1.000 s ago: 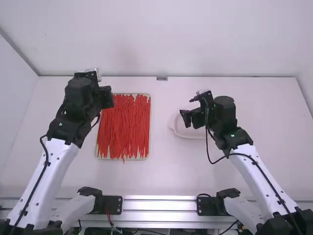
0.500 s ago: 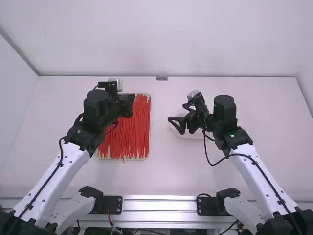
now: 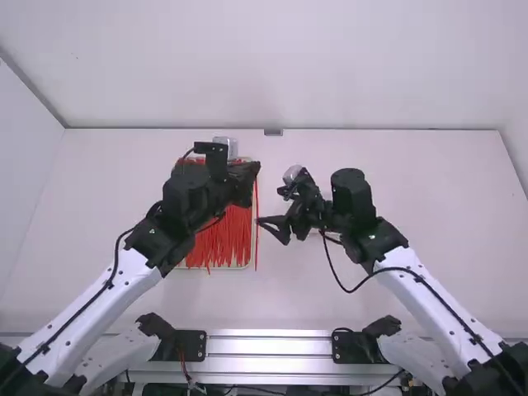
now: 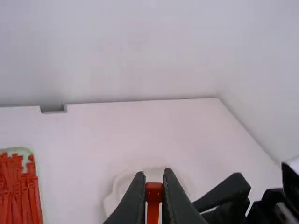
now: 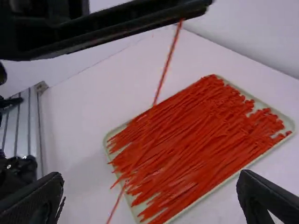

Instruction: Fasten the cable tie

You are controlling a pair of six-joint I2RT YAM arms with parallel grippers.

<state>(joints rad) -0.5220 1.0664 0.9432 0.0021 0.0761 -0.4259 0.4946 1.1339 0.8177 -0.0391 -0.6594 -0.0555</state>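
While L gripper [image 4: 153, 181] pinches a red tie [image 4: 153, 205] (R gripper [image 5: 149, 207] spread) — white table [image 3: 429, 181] meets pale wall [image 3: 264, 58].

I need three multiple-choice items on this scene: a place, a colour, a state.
1. The right gripper is: A shut on a tie; B shut, empty; C open.
2. The plastic cable ties heaped on the pale flat tray are: A red; B blue; C black.
3. The single lifted red tie is: A in the right gripper; B in the left gripper; C lying on the tray.
Key: 1 C, its jaws stand wide apart; 2 A, the whole heap is red; 3 B, that gripper's jaws pinch its end.
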